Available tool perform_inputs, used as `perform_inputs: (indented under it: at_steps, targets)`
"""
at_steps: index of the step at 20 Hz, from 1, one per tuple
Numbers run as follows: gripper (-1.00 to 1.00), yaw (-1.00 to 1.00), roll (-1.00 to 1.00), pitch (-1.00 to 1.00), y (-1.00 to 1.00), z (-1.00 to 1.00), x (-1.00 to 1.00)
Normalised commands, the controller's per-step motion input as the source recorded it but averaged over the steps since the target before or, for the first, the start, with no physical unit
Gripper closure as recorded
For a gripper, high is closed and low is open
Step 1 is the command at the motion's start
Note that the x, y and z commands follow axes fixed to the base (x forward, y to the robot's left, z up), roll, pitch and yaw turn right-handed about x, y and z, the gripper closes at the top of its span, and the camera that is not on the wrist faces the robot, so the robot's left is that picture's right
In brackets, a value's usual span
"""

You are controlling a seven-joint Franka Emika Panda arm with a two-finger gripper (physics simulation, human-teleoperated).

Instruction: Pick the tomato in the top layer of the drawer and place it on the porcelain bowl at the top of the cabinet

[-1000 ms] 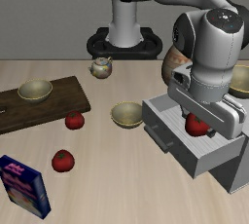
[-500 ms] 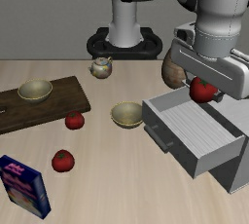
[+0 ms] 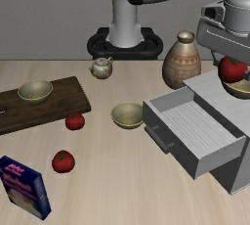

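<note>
While the pincer (image 3: 232, 65) hangs over the cabinet (image 3: 240, 175), its two fingers pinch the tomato (image 3: 232, 71) from both sides. The tomato is directly above the porcelain bowl (image 3: 240, 91), which rests on the cabinet top just below the pincer; contact between tomato and bowl cannot be determined. Below the pincer, toward the exterior view's left, the top drawer (image 3: 195, 131) stands pulled out. A brown vase (image 3: 183, 61) stands beside the pincer on that same side. Well apart from the pincer, farther left, a second tomato (image 3: 74, 121) and a third tomato (image 3: 63, 160) lie on the table (image 3: 117, 185) near a second bowl (image 3: 127, 115).
</note>
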Motion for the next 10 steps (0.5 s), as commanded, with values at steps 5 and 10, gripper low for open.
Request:
perform_inputs:
  at_steps: [5, 10]
  targets:
    - [1.0, 0.0, 0.0, 0.0, 0.4, 0.0, -0.6]
    - [-1.0, 0.0, 0.0, 0.0, 0.4, 0.0, -0.2]
